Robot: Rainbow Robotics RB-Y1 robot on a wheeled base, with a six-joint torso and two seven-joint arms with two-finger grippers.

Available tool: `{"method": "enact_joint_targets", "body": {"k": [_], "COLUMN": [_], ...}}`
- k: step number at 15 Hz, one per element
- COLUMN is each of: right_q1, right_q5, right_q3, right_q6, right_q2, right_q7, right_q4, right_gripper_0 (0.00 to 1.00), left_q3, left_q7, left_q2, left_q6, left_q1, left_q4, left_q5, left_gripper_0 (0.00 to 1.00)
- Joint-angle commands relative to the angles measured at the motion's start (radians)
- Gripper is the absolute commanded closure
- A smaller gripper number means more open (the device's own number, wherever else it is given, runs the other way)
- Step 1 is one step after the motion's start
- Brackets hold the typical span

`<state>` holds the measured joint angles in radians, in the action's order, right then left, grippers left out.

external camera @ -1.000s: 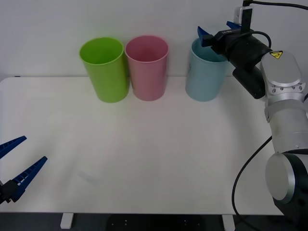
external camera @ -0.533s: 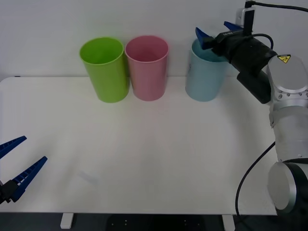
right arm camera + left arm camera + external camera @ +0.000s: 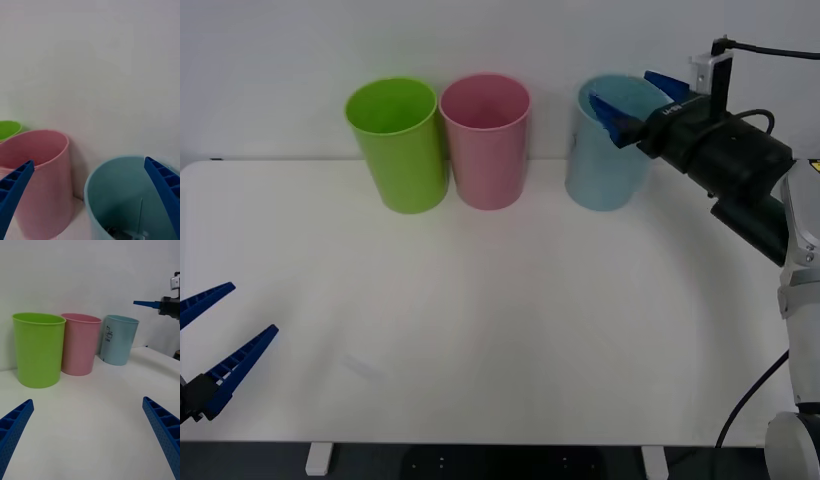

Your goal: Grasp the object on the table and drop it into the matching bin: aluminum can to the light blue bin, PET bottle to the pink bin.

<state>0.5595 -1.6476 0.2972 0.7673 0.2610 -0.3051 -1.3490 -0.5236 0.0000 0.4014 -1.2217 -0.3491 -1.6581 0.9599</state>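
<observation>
The light blue bin (image 3: 605, 160) stands at the right end of a row at the back of the white table (image 3: 500, 300). My right gripper (image 3: 620, 88) hangs open over its rim, nothing between the fingers. In the right wrist view the bin (image 3: 112, 195) sits between the gripper's (image 3: 89, 161) blue fingers. Deep inside it shows a small silvery edge (image 3: 125, 234), perhaps the aluminum can's top. The pink bin (image 3: 485, 150) stands just left of the blue one. My left gripper (image 3: 252, 309) rests open at the table's front left corner.
A lime green bin (image 3: 400, 150) stands left of the pink one, nearly touching it. In the left wrist view the green (image 3: 37, 350), pink (image 3: 79, 345) and light blue (image 3: 119, 339) bins line up against the white wall.
My right arm has drawn back toward the right, and its open fingers are still over the light blue bin's rim. The left arm has not moved.
</observation>
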Motion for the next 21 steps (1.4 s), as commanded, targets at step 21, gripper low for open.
{"method": "enact_joint_targets", "body": {"k": [21], "right_q1": [-0.575], "right_q5": [0.440], "right_q3": [-0.081], "right_q6": [0.322], "right_q2": [0.350], "right_q7": [0.241], "right_q4": [-0.318], "right_gripper_0": [0.00], "left_q3": [0.000], "left_q7": [0.000], "left_q2": [0.000], "left_q6": [0.000], "left_q1": [0.000], "left_q4": [0.000], "left_q5": [0.000], "left_gripper_0": [0.00]}}
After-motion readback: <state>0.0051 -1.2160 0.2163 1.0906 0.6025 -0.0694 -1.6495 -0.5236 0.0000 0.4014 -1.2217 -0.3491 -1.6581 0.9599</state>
